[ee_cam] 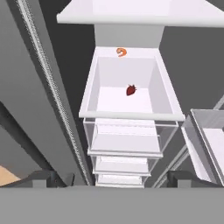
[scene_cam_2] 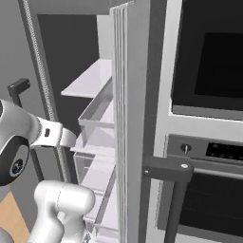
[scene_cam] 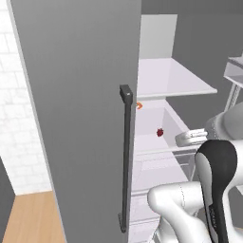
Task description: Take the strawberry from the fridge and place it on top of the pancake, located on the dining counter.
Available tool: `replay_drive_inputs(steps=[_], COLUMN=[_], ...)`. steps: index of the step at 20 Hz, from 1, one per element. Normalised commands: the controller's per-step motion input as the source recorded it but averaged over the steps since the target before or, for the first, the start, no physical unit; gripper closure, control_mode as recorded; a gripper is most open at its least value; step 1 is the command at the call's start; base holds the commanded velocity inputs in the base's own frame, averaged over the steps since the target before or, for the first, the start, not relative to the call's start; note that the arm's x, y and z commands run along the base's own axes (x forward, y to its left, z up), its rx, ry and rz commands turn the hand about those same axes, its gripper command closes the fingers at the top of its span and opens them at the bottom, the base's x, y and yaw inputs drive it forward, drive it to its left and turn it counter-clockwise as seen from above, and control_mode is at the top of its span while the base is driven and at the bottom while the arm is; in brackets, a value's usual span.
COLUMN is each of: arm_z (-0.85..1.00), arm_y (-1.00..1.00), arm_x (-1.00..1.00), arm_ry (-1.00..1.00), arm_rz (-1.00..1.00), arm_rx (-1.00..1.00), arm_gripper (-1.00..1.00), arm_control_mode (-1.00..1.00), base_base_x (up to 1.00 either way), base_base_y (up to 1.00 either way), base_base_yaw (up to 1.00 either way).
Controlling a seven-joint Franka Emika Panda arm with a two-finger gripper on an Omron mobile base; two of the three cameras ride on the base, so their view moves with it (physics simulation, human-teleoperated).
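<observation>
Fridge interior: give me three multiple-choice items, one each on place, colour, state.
1. The tiny red strawberry lies:
A. on the top shelf
B. in the white open bin
C. on the floor

2. The small curled food piece behind the bin is:
A. orange
B. green
C. blue

3. The gripper jaws are:
A. shut on the berry
B. shut empty
C. open

Key: 1 B, the hand view shows it on the floor of the white open bin. 2 A, it reads orange at the bin's back rim. 3 C, the tips stand wide apart, short of the strawberry.
</observation>
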Motion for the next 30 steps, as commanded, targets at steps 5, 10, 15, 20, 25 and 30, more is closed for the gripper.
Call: replay_drive_inputs(steps=[5,10,15,20,25,30], arm_z=[0.0,0.0,0.0,-0.1,-0.5,-0.53], arm_y=[0.0,0.0,0.0,-0.02,-0.12,-0.02], arm_x=[0.0,0.0,0.0,0.2,0.66,0.54], arm_ry=[0.0,0.0,0.0,0.0,-0.01,0.02], arm_rz=[0.0,0.0,0.0,-0.04,-0.03,-0.08], arm_rx=[0.0,0.0,0.0,0.06,0.14,-0.05], arm_gripper=[-1.0,-1.0,-1.0,-1.0,-1.0,-1.0], arm_control_mode=[1.0,1.0,1.0,-1.0,-1.0,-1.0], base_base_x=[0.69,0.2,0.55,0.06,0.0,0.0], base_base_y=[0.0,0.0,0.0,0.0,0.0,0.0], base_base_yaw=[0.0,0.0,-0.05,-0.06,0.0,0.0])
